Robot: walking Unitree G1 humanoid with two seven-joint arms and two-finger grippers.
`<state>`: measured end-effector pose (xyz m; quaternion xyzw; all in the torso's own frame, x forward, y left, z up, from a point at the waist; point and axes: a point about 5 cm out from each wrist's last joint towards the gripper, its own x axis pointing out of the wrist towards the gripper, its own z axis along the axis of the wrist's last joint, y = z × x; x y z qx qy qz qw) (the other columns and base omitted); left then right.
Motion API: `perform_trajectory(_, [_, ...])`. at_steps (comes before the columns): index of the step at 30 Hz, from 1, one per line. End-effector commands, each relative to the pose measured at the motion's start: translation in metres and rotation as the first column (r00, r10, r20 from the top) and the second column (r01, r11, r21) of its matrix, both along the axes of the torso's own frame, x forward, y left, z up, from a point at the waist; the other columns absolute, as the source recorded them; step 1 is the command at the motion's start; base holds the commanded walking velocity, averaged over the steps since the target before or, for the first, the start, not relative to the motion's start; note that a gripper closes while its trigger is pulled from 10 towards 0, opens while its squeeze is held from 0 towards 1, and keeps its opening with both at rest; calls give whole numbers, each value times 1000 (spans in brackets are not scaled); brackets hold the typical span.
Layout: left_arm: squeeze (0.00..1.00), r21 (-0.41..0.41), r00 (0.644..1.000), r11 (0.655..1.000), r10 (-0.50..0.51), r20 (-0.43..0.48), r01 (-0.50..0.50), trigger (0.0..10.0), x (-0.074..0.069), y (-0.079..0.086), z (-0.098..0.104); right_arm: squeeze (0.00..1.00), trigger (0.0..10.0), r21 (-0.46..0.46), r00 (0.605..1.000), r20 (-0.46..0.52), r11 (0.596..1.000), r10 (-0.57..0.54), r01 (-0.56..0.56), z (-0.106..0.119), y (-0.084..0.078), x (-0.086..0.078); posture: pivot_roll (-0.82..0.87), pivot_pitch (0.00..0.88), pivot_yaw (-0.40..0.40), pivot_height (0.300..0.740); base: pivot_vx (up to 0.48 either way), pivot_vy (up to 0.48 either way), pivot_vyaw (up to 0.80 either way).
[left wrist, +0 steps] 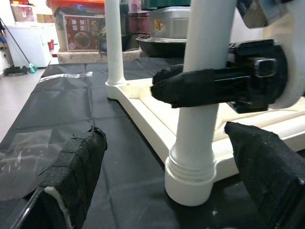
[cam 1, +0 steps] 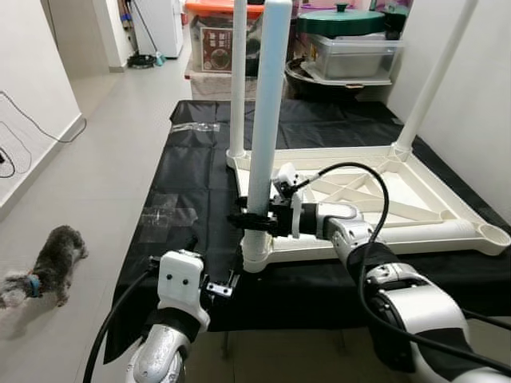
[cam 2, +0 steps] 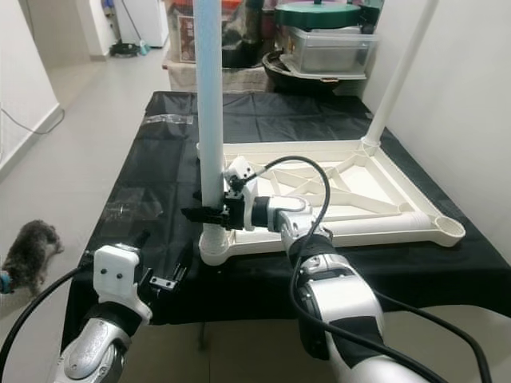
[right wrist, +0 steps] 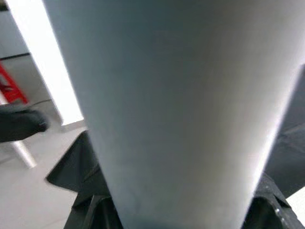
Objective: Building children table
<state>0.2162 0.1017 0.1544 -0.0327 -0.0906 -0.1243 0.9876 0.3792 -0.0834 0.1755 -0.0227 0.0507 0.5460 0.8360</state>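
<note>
On the black-covered desk (cam 1: 200, 171), the white children's tabletop (cam 1: 415, 211) is lying upside down. At its 8 o'clock corner my right claw (cam 1: 254, 217) is gripping the upright near leg (cam 1: 265, 120), fingers closed around it just above the socket. My left claw (cam 1: 215, 286) is hovering at the desk's front edge, 7 o'clock of that socket, fingers (left wrist: 71, 167) spread wide, holding nothing. Two more legs are standing at the far corners.
</note>
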Motion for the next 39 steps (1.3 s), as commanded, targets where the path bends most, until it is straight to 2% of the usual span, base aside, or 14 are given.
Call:
perform_trajectory(1, [0,17,1000,1000,-2,6,2,10000,-1,0,0,0,0,36,994,9,993,-113,113,-2,2,4,33,0,-53,740,0,0,0])
perform_trajectory(9, [0,16,1000,1000,-4,5,4,10000,-1,0,0,0,0,124,887,-9,879,-462,460,2,-15,18,26,0,-48,740,0,0,0])
perform_trajectory(10, [0,16,1000,1000,-8,2,8,10000,-1,-1,-1,0,0,103,548,-49,541,-835,834,-6,-49,25,16,0,-42,740,0,0,0])
perform_trajectory(11, [0,16,1000,1000,-10,1,10,10000,-1,-1,-1,0,0,82,412,-53,407,-910,909,-11,-60,24,16,0,-42,740,0,0,0])
perform_trajectory(21, [0,13,1000,1000,-20,-3,20,10000,0,-3,-2,0,0,49,141,-131,135,-981,990,-28,-63,13,0,0,-36,740,0,0,0])
perform_trajectory(23, [0,13,1000,1000,-21,-4,21,10000,0,-4,-2,0,0,48,151,-140,145,-979,988,-28,-60,14,-1,0,-39,740,0,0,0])
perform_trajectory(24, [0,11,1000,1000,-22,-3,22,10000,0,-5,-2,0,8941,62,198,-146,191,-969,980,-26,-53,16,-9,0,-41,740,0,0,0])
perform_trajectory(26, [0,11,1000,1000,-22,-3,22,10000,0,-5,-2,0,8941,62,198,-146,191,-969,980,-26,-53,16,-9,0,-41,740,0,0,0])
perform_trajectory(27, [0,11,1000,1000,-20,-2,20,10000,0,-4,-1,318,10000,90,252,-159,240,-955,967,-22,-46,17,-16,0,-43,740,0,0,0])
perform_trajectory(28, [0,10,1000,1000,-17,-2,17,10000,-1,-4,-1,1000,10000,132,317,-155,299,-936,945,-15,-38,19,-16,0,-43,740,0,0,0])
perform_trajectory(31, [0,9,1000,1000,-10,-2,10,10000,-1,-2,-2,1000,10000,217,378,-48,360,-925,907,5,-34,23,-33,0,-39,740,0,0,0])
perform_trajectory(32, [0,11,1000,1000,-10,-2,11,10000,-1,-2,-2,0,10000,244,409,-40,388,-911,889,10,-34,24,-37,0,-29,740,0,0,0])
perform_trajectory(35, [0,12,1000,1000,-11,-2,11,10000,-1,-2,-2,0,10000,261,428,-38,405,-903,876,12,-33,24,-37,0,-29,740,0,0,0])
perform_trajectory(39, [0,15,1000,1000,-14,-3,14,10000,-1,-3,-2,0,10000,291,619,-50,582,-784,759,17,-29,25,-38,0,-30,740,0,0,0])
